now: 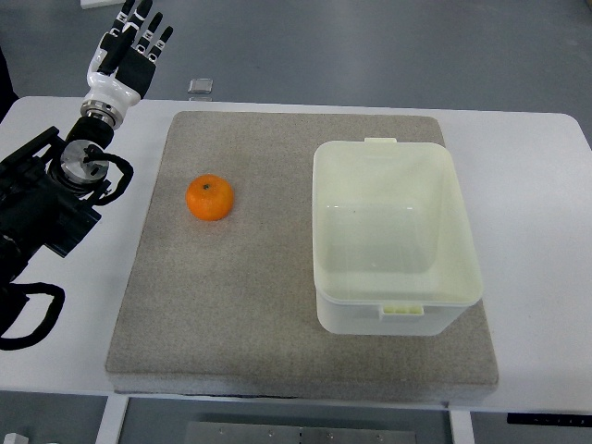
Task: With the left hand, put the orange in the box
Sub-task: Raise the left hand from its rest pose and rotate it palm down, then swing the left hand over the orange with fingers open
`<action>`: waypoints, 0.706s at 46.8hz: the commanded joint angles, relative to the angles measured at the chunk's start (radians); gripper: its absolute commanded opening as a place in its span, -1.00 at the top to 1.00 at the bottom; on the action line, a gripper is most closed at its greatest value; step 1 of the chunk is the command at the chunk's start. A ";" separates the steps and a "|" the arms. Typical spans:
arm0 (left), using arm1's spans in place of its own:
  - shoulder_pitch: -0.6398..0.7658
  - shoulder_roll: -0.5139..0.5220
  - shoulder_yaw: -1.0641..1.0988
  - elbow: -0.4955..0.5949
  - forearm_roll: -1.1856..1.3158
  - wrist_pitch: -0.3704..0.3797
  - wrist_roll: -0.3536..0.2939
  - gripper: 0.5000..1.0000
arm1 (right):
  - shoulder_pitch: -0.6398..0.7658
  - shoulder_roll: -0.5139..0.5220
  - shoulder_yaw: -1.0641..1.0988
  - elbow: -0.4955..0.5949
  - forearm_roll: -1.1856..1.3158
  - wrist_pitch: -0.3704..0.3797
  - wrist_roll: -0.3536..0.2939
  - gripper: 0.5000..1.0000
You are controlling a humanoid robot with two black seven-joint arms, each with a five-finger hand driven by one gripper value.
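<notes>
My left hand, white at the wrist with black fingers, hangs past the far left corner of the white tabletop, fingers spread and holding nothing, well apart from the fruit it is meant to collect. The small round orange, stem dimple facing up, sits alone on the left part of the grey felt-like mat, near the side my arm comes in from, which I take to be a deliberate placing: the reach from the left looks short and unobstructed. The pale cream rectangular plastic box, lidless and empty, stands upright on the right half of the same mat, its open mouth facing the camera, with bare mat between it and the fruit. I judge the task not yet begun; the hand must first come down over the orange, close around it, then carry it to the right across the mat and over the near wall of the box. That raised rim is the only thing I see in the way, so the lift should clear it. A small grey square object sits just beyond the tabletop's far edge, out of the path. My right arm does not show.
</notes>
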 commanded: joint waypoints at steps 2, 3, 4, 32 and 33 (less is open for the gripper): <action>-0.007 0.017 0.031 -0.006 0.018 0.018 0.005 -0.96 | 0.000 0.000 0.000 0.000 0.000 0.000 0.000 -0.73; -0.010 0.017 0.045 -0.007 0.027 0.027 0.005 -0.96 | 0.000 0.000 0.000 0.000 0.000 0.000 0.000 -0.73; -0.015 0.019 0.065 -0.009 0.041 0.036 0.006 -0.96 | 0.000 0.000 0.000 0.000 0.000 0.000 0.000 -0.73; -0.161 0.126 0.453 -0.070 0.560 0.118 0.000 -0.96 | 0.000 0.000 0.000 0.000 0.000 0.000 0.000 -0.73; -0.161 0.126 0.453 -0.081 0.587 0.119 0.000 -0.96 | 0.000 0.000 0.000 0.000 0.000 0.000 0.000 -0.73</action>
